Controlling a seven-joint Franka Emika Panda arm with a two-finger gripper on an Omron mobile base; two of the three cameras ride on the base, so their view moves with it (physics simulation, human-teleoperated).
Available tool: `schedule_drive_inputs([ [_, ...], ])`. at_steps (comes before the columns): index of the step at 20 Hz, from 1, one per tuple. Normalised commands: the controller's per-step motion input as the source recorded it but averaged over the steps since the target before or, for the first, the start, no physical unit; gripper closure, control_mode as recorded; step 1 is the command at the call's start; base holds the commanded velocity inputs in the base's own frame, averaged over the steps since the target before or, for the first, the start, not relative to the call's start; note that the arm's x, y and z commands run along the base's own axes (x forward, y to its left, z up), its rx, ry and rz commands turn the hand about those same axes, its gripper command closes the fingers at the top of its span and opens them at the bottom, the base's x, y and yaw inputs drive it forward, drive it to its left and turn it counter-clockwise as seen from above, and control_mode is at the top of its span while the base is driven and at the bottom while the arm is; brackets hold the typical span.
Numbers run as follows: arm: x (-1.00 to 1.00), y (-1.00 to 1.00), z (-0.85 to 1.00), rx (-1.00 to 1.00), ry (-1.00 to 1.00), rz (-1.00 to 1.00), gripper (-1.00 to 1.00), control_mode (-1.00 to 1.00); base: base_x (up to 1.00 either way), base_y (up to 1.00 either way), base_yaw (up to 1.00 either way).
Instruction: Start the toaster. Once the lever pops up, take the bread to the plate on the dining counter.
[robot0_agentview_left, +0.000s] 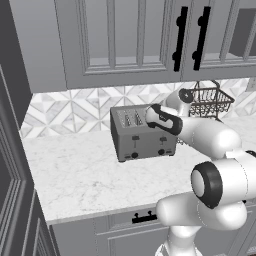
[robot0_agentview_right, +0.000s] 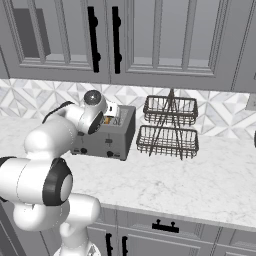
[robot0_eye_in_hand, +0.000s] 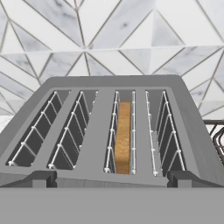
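On the marble worktop (robot0_agentview_left: 85, 170), against the tiled back wall (robot0_eye_in_hand: 109, 35), stands the toaster (robot0_agentview_left: 142, 134), its two black levers and two knobs on the near face. Seen from the hand, its four slots run away toward the wall, and the bread (robot0_eye_in_hand: 124, 136) sits on edge in the third slot from the left, its brown crust up, sunk between the wire guides. From the right base camera a sliver of that tan slice (robot0_agentview_right: 107, 120) shows at the toaster's (robot0_agentview_right: 112, 137) top, just past the hand.

The arm reaches from the near side over the worktop, its wrist above the toaster's right end. The gripper (robot0_eye_in_hand: 111, 179) hangs over the near edge of the toaster (robot0_eye_in_hand: 113, 127), its two dark fingertips (robot0_eye_in_hand: 41, 178) spread wide apart, one at each side, holding nothing and touching neither bread nor levers.

Right of the toaster stands a two-tier wire basket (robot0_agentview_right: 169, 127), close beside it. Grey cabinets (robot0_agentview_right: 150, 35) with black handles hang above.
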Motion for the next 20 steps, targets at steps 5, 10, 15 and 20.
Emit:
schedule_drive_inputs([
  [5, 0.00, 0.00, 0.00, 0.00, 0.00, 0.00, -1.00, -1.00, 0.00, 0.00, 0.00],
  [10, 0.00, 0.00, 0.00, 0.00, 0.00, 0.00, -1.00, -1.00, 0.00, 0.00, 0.00],
  [15, 0.00, 0.00, 0.00, 0.00, 0.00, 0.00, -1.00, -1.00, 0.00, 0.00, 0.00],
  [20, 0.00, 0.00, 0.00, 0.00, 0.00, 0.00, -1.00, -1.00, 0.00, 0.00, 0.00],
])
